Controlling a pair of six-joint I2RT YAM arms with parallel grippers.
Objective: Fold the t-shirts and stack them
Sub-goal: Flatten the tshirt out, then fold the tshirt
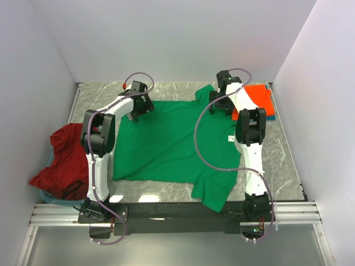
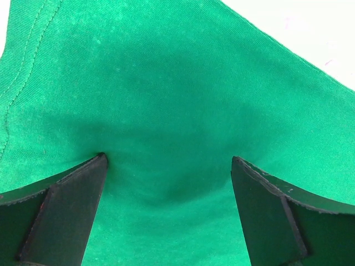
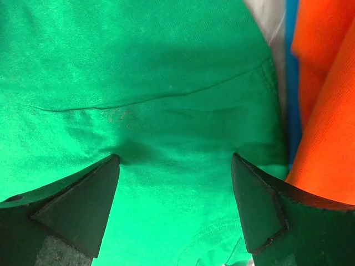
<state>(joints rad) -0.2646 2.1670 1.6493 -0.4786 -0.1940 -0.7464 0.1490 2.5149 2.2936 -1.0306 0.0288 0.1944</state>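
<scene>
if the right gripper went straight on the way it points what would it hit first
The green t-shirt: the right gripper points down at it with jaws open, fingertips apparently touching the cloth. The orange shirt lies off to the side.

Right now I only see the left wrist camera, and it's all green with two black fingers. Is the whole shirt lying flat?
Observer: Mostly. The green t-shirt is spread across the table, with one sleeve reaching the near edge.
Operator: Where's the other arm?
Observer: The right gripper is open over the shirt's far sleeve, right beside a stack.
Operator: What stack?
Observer: A folded orange t-shirt lies on a teal-blue one in the far right corner.
</scene>
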